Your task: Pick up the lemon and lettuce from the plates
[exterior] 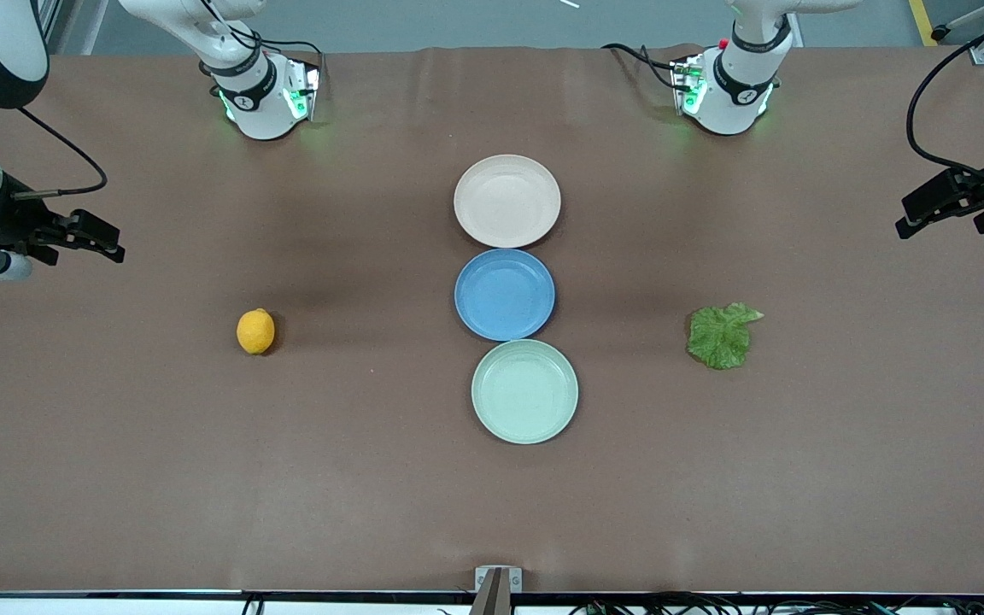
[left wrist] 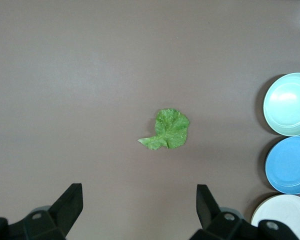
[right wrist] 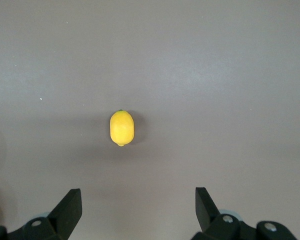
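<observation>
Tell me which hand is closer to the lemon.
Right. The right hand hangs open over the table at the right arm's end, with the lemon not far from it. The left hand waits open at the left arm's end, past the lettuce and the plates.

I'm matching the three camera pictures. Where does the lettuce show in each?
Front view: lettuce on the bare table toward the left arm's end, level with the blue plate.
Left wrist view: lettuce mid-picture.
Right wrist view: not in it.
Shared landmark: the blue plate.
</observation>
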